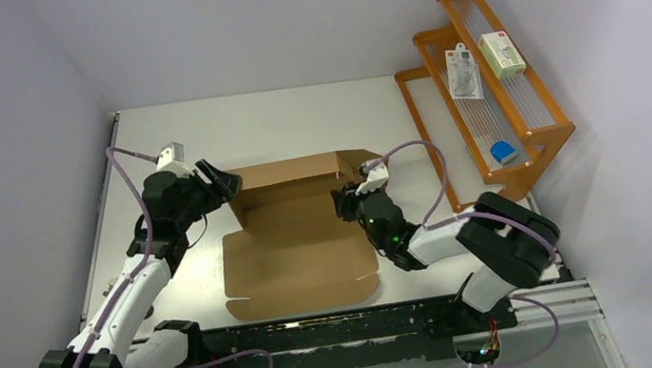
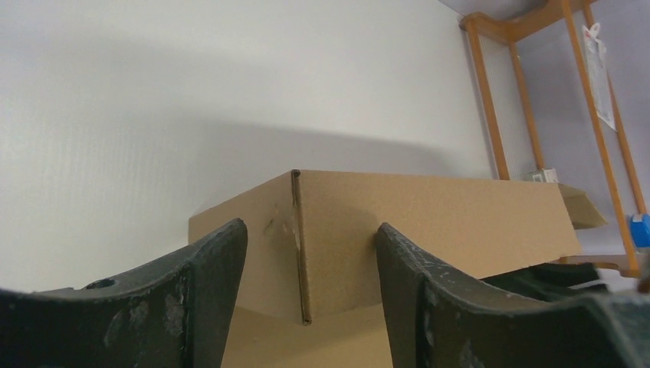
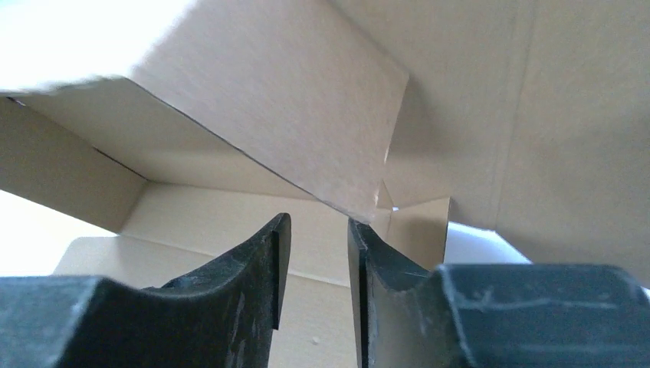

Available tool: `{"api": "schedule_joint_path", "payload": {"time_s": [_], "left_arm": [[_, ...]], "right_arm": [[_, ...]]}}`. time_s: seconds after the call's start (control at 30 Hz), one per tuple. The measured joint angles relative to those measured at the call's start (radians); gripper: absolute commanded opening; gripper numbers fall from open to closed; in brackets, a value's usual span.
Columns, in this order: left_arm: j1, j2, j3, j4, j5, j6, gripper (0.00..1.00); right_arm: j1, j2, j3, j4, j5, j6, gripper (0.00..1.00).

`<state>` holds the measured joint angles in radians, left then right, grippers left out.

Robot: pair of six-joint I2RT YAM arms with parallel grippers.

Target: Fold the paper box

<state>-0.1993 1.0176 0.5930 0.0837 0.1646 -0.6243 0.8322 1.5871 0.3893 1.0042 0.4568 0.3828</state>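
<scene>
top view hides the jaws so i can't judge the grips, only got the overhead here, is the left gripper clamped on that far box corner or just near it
Observer: Just near it. In the left wrist view the left gripper has its jaws wide apart, and the upright corner edge of the box lines up with the gap between them. Neither jaw presses on the cardboard.
Operator: ok and the right one, has it got the side flap
Observer: No. In the right wrist view the right gripper shows a narrow gap with nothing in it. The lower corner of the flap hangs just above the jaw tips, not between them.
</scene>
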Motion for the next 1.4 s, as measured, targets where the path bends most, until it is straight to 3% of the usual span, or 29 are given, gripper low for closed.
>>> {"api": "schedule_joint_path", "payload": {"time_s": [0.27, 0.67, 0.83, 1.03, 1.4], "left_arm": [[0.0, -0.02, 0.105, -0.159, -0.098, 0.034, 0.79], [0.0, -0.011, 0.286, -0.312, -0.135, 0.132, 0.82], [0.0, 0.037, 0.316, -0.359, -0.135, 0.164, 0.83], [0.0, 0.087, 0.323, -0.392, -0.124, 0.182, 0.83], [0.0, 0.18, 0.4, -0.47, -0.074, 0.24, 0.83]], "right_arm": [[0.0, -0.245, 0.002, -0.252, -0.035, 0.037, 0.55], [-0.013, -0.591, 0.16, -0.853, -0.072, -0.03, 0.72], [-0.059, -0.603, 0.319, -1.048, -0.069, -0.126, 0.83], [-0.143, -0.554, 0.474, -1.176, -0.101, -0.293, 0.88], [-0.349, -0.355, 0.741, -1.34, -0.463, -0.674, 0.88]]}}
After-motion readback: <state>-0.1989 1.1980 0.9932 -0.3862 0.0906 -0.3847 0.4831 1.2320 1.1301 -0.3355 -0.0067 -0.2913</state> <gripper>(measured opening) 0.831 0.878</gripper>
